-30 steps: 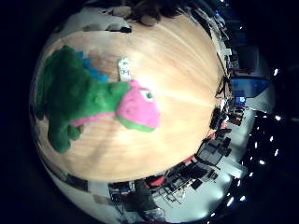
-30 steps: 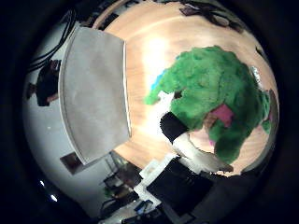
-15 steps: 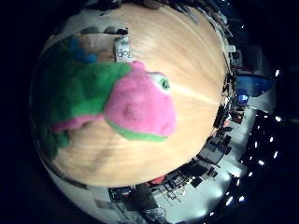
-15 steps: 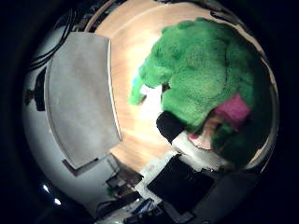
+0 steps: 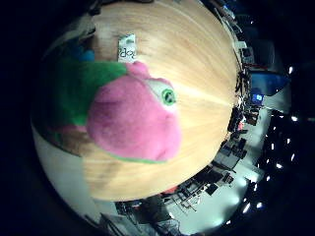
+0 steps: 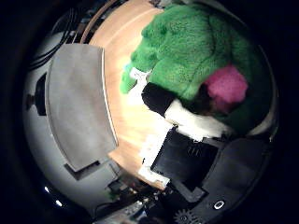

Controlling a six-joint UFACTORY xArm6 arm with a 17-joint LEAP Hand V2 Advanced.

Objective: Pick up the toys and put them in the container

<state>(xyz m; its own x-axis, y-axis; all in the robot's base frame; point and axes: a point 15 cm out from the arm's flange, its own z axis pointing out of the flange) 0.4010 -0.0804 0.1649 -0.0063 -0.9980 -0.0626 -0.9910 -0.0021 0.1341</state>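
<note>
A green plush dinosaur (image 6: 196, 51) with a pink snout (image 5: 133, 118) and a green eye lies on the round wooden table (image 5: 197, 73). It fills much of both palm views, so it is very close under my hand (image 6: 201, 154). One finger (image 6: 182, 116), black at the tip and white behind, rests against the toy's green fur beside a pink patch. The finger looks fairly straight, not wrapped round the toy. A grey flat-sided container (image 6: 79, 102) stands beside the table, a short way from the toy.
A small white printed tag (image 5: 127, 47) lies on the table just beyond the toy's head. Past the table's rim are dark furniture, a lit blue screen (image 5: 256, 96) and a pale floor.
The palm has come down towards the dinosaur: the toy has grown somewhat larger in the views. The finger now touches its fur.
</note>
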